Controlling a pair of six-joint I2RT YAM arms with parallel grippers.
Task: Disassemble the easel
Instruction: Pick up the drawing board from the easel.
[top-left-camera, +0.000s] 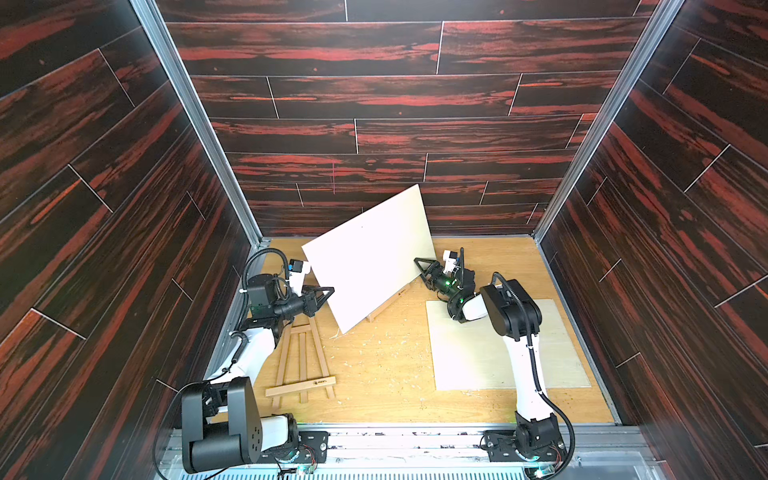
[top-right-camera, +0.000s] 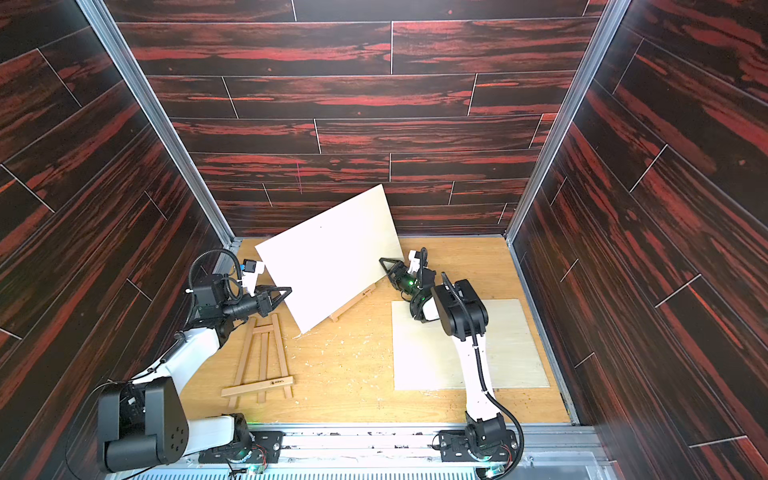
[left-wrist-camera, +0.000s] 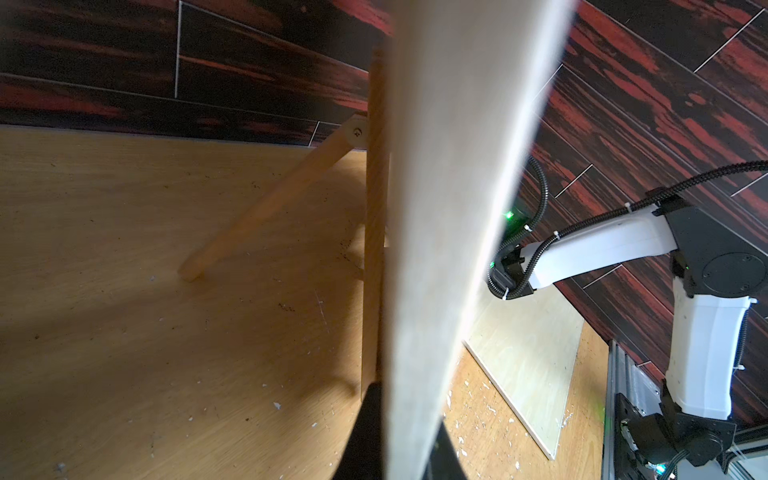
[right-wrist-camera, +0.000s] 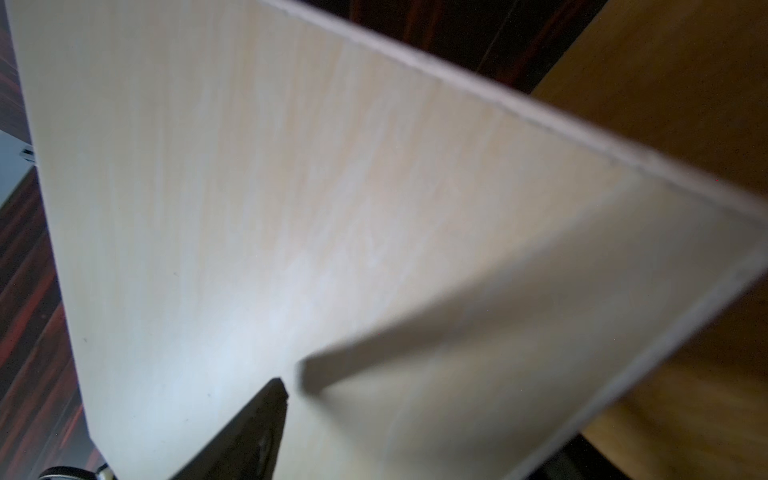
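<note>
Left gripper (top-left-camera: 330, 291): pinched shut on the left edge of the board (top-left-camera: 365, 257). In the left wrist view that edge runs up between both fingers (left-wrist-camera: 365, 436), a grip that steadies the panel for lifting.
Folded easel (top-left-camera: 301, 361): lies flat on the table (top-left-camera: 386, 386) beside the left arm, apparently already dealt with.
Board: tilted, one upper corner high and the lower left corner down near the table; whether it touches there is unclear.
Standing easel (top-left-camera: 388, 303): behind the board, with its ledge poking out under the lower edge and its rear leg (left-wrist-camera: 266, 203) splayed to prop it. This looks like the one being stripped.
Right gripper (top-left-camera: 417, 262): at the board's right edge with jaws apart and one finger (right-wrist-camera: 249, 432) over the face, likely straddling it for a second hold.
Spare panel (top-left-camera: 469, 357): flat on the table under the right arm, probably where the board goes.
</note>
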